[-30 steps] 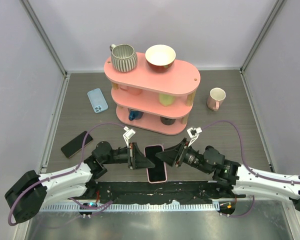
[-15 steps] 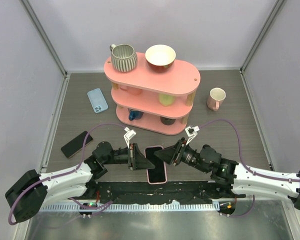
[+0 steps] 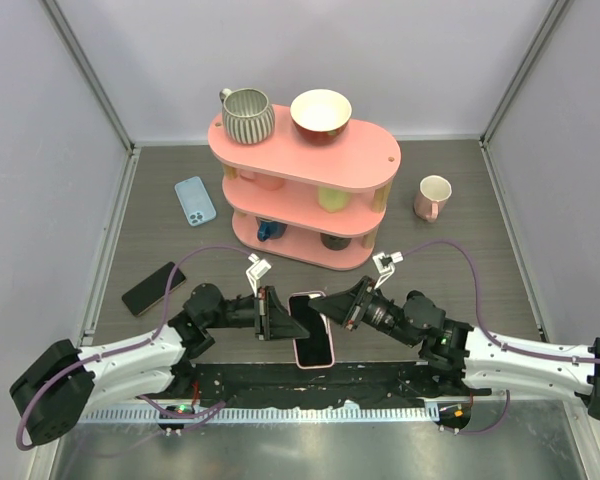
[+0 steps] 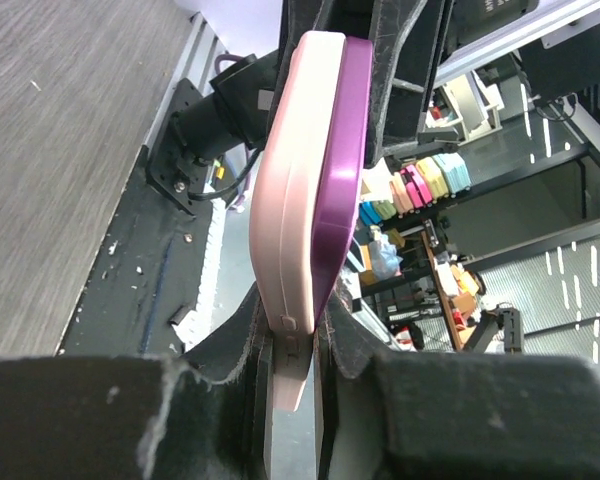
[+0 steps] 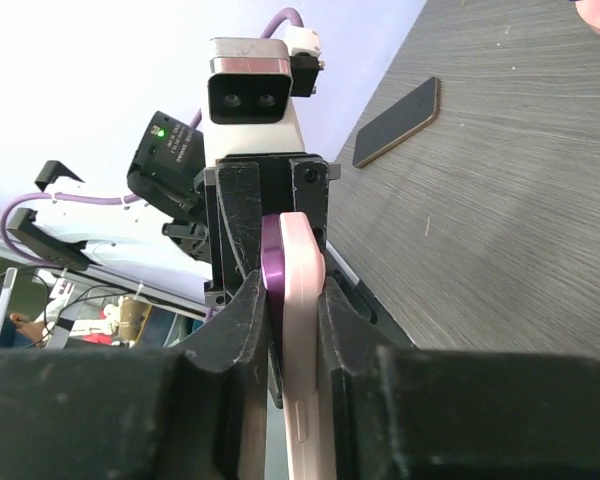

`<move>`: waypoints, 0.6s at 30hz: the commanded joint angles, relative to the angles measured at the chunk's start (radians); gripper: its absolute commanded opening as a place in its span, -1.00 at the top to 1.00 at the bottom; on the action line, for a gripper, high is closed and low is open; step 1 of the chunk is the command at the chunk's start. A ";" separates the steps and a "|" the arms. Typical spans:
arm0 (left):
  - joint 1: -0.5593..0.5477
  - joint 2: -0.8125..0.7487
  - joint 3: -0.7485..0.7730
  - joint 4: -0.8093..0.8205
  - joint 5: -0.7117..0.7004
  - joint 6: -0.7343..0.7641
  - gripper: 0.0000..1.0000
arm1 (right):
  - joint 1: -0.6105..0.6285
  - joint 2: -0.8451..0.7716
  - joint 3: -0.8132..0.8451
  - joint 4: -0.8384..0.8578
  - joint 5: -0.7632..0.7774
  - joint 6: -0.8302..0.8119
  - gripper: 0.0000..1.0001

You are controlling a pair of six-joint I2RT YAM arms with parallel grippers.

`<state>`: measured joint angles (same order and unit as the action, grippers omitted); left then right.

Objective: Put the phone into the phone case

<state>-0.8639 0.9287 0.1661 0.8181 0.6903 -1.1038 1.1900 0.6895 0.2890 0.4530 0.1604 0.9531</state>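
A pink phone case [image 3: 314, 345] with a purple phone [image 3: 305, 312] partly in it is held up between both grippers at the near middle of the table. My left gripper [image 3: 286, 323] is shut on the case's left side. In the left wrist view the case [image 4: 290, 200] and the phone [image 4: 342, 150] rise from between my left gripper's [image 4: 296, 350] fingers. My right gripper [image 3: 327, 311] is shut across phone and case from the right. In the right wrist view my right gripper [image 5: 292, 330] has one finger on the phone [image 5: 272, 262] and the other on the case [image 5: 302, 290].
A pink three-tier shelf [image 3: 380, 160] stands behind, with a ribbed mug [image 3: 247, 115] and a bowl [image 3: 321, 112] on top. A blue phone case [image 3: 195, 200] and a black phone [image 3: 153, 288] lie at the left. A pink mug [image 3: 433, 196] stands at the right.
My right gripper has moved a little left and closed in on the phone and case. The phone's far end has tilted slightly left. My left arm has barely moved.
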 commanded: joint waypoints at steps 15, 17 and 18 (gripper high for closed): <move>-0.009 -0.064 -0.002 -0.019 -0.107 -0.059 0.21 | 0.008 0.027 -0.007 0.293 -0.127 0.000 0.97; -0.009 -0.067 -0.010 0.006 -0.109 -0.062 0.37 | 0.008 0.027 -0.010 0.289 -0.136 0.001 0.75; -0.009 -0.070 -0.014 0.019 -0.107 -0.065 0.65 | 0.008 0.025 -0.004 0.279 -0.139 0.001 0.60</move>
<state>-0.8761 0.8753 0.1654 0.7967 0.6464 -1.1629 1.1881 0.7292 0.2596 0.5983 0.0811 0.9390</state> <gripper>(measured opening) 0.331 0.263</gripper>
